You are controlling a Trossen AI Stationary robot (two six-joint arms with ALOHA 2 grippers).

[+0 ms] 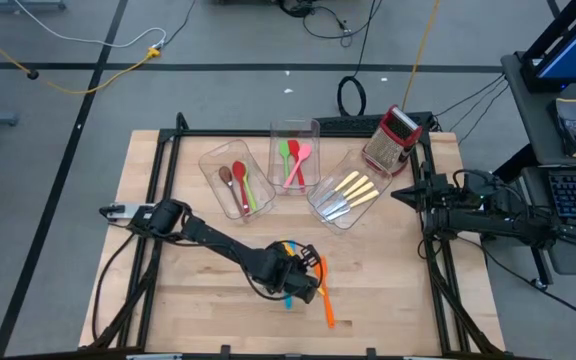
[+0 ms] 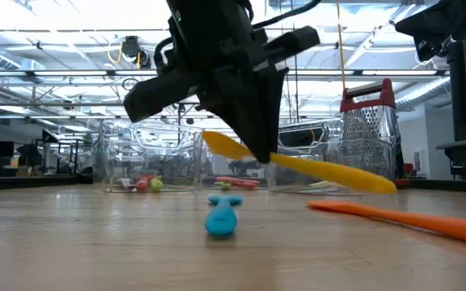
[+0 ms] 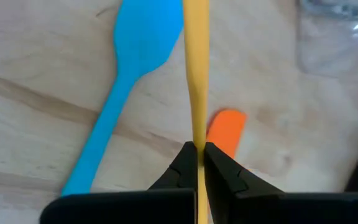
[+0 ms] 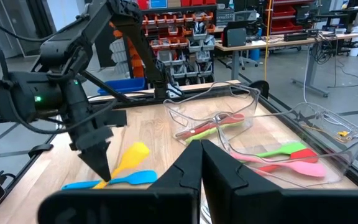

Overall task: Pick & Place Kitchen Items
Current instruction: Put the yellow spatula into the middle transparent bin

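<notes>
Currently pinching the yellow spatula (image 3: 195,74) tight in the left gripper (image 3: 197,152), off the table around 6 o'clock | lying underneath: blue spatula (image 1: 288,297), orange spatula (image 1: 325,296) | idling at 3 o'clock: right gripper (image 4: 201,155), fingers closed on nothing

1. The right gripper (image 4: 201,163) fills the foreground, its two dark fingers pressed together with nothing between them.
2. Farther off, the left gripper (image 4: 99,163) points down at the wooden tabletop (image 4: 48,171), clamped on a yellow spatula (image 4: 131,156) that tilts upward.
3. A blue spatula (image 4: 120,180) lies flat on the tabletop beneath it.
4. One clear bin (image 4: 247,99) holds red and brown spoons (image 4: 211,126).
5. A second clear bin (image 4: 353,146) beside it holds green, red and pink spatulas (image 4: 288,159).
</notes>
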